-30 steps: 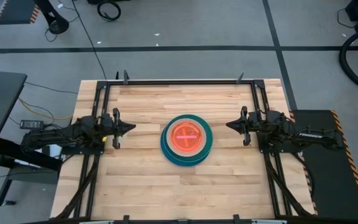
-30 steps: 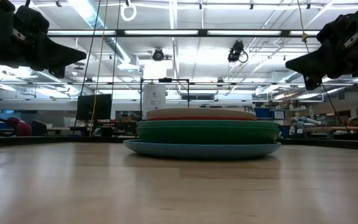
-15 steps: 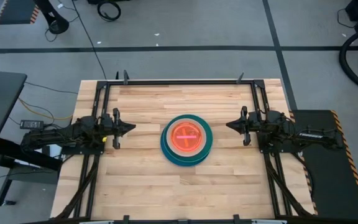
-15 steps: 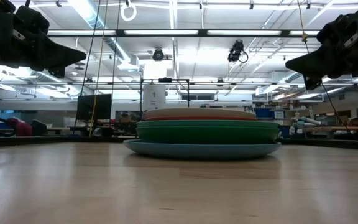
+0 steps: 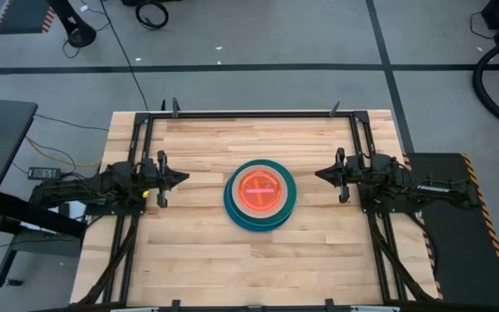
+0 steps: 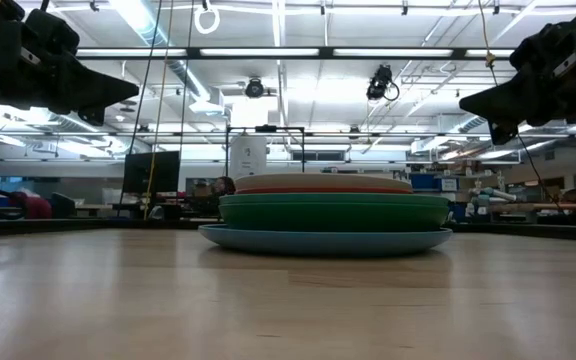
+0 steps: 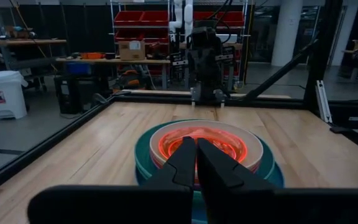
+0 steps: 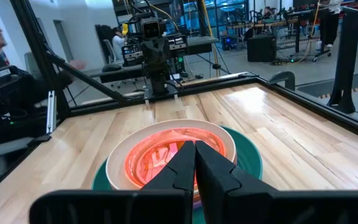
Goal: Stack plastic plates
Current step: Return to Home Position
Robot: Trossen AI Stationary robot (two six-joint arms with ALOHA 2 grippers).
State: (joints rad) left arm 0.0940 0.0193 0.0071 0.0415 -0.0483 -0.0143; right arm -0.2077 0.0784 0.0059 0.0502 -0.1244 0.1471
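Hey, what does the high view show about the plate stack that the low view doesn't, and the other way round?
Only the high view shows the top face: a translucent orange plate glowing in the centre, with the left claw and right claw on opposite sides, apart from it. Only the low view shows the layered edges: blue plate lowest, green plate above, orange-red plate and beige plate higher. Both show one stack mid-table.

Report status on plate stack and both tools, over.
Left tool shut, empty, left of stack. Right tool shut, empty, right of stack. Plates in one stack, midway between tools. Nothing in the way.
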